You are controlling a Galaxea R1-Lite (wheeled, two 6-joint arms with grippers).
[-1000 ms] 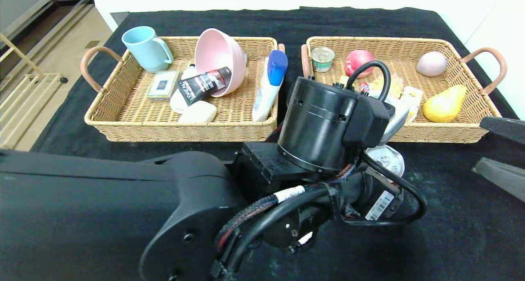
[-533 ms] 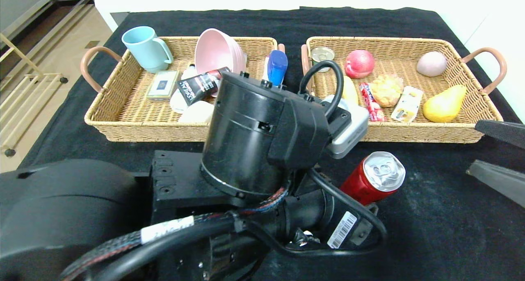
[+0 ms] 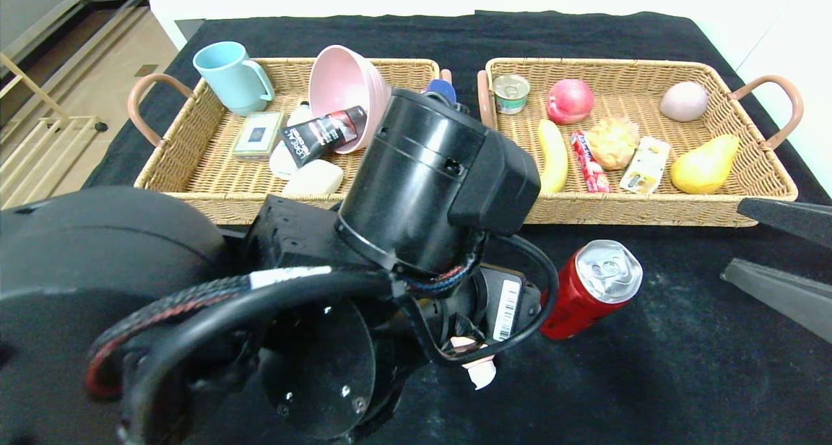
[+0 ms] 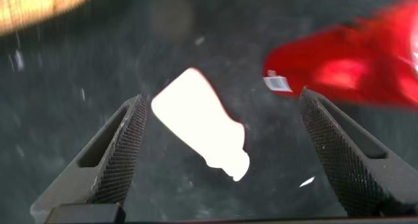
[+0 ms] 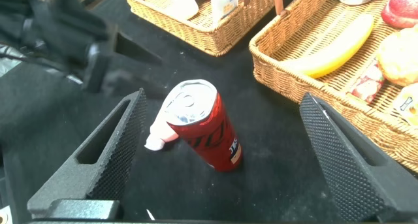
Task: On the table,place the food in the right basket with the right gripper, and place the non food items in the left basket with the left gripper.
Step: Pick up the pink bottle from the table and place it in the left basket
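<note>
Upright red can (image 5: 204, 129) between the spread right pincer (image 5: 225, 152) fingers

Black cloth table (image 3: 682, 367), lint-flecked, carrying two baskets and two loose items.

Left basket (image 3: 195, 191) and right basket (image 3: 650, 211) side by side at the far edge; nearer, upright red drink can (image 3: 588, 289) and, just beside it, pink squeeze bottle (image 4: 196, 119) lying flat with white cap (image 3: 481, 373).

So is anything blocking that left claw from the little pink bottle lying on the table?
Nothing visible: the left end effector is open straight above the pink squeeze bottle, with the red drink can beside it.
</note>
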